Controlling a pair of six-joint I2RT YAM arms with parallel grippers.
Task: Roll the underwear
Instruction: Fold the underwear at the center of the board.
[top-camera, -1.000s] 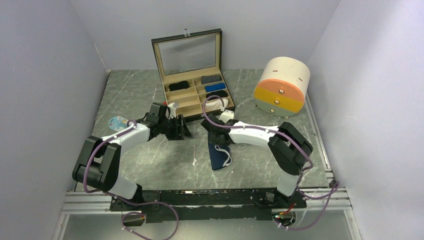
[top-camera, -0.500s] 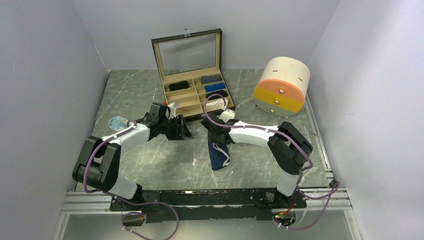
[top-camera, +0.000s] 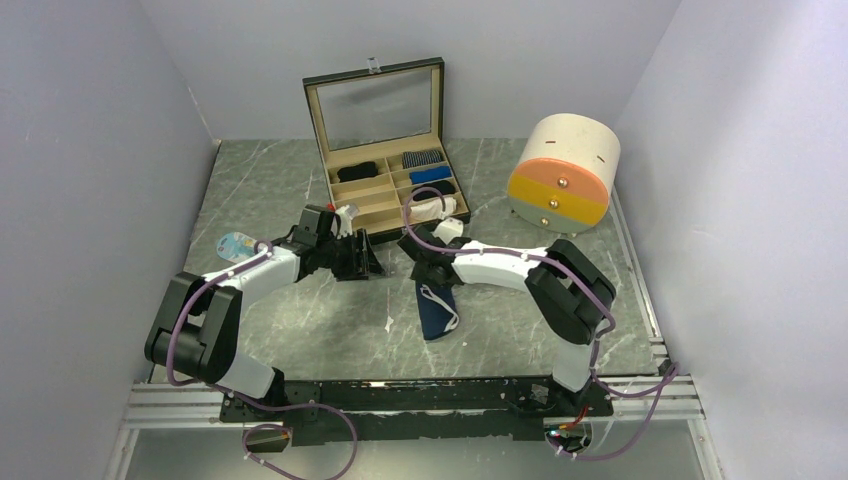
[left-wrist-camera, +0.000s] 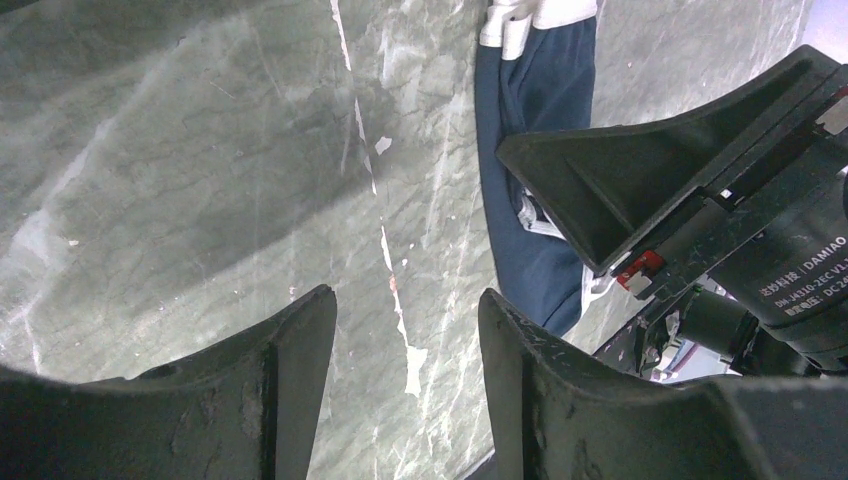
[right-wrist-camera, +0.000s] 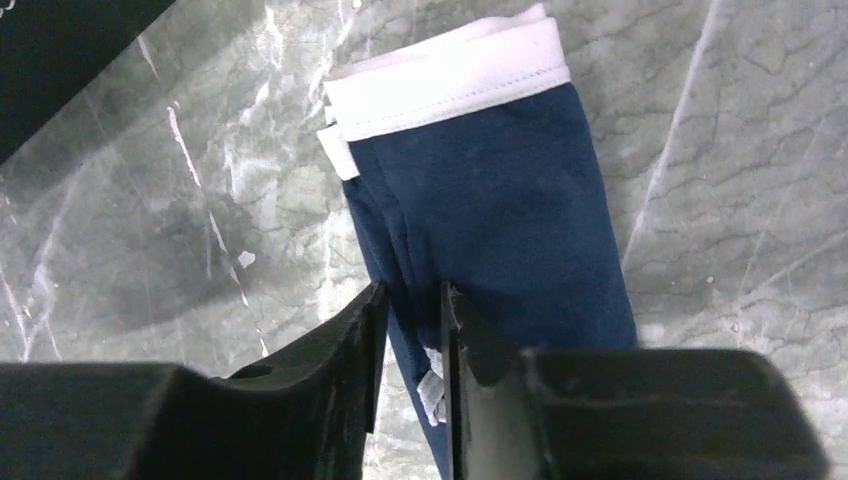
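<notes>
The navy underwear (top-camera: 437, 308) with white trim lies as a long folded strip on the marble table (top-camera: 300, 320), its white waistband (right-wrist-camera: 450, 80) at the far end in the right wrist view. My right gripper (top-camera: 430, 274) sits low over the strip's end nearest the box. Its jaws (right-wrist-camera: 412, 295) stand open only a little, with the left edge of the underwear (right-wrist-camera: 500, 200) between them. My left gripper (top-camera: 365, 258) is open to the left of the strip, over bare table (left-wrist-camera: 405, 310), holding nothing. A black rolled cloth (top-camera: 357, 171) sits in a box compartment.
An open compartment box (top-camera: 345, 195) stands at the back with its lid up, several cloth rolls and a white bundle (top-camera: 432, 207) inside. A cream, orange and yellow drum (top-camera: 563, 172) is at the back right. A small round packet (top-camera: 233, 245) lies left, near the wall.
My right gripper's jaws have parted slightly and the right arm's elbow has shifted a little left. The underwear's right side has shifted slightly left, and the left arm has not moved.
</notes>
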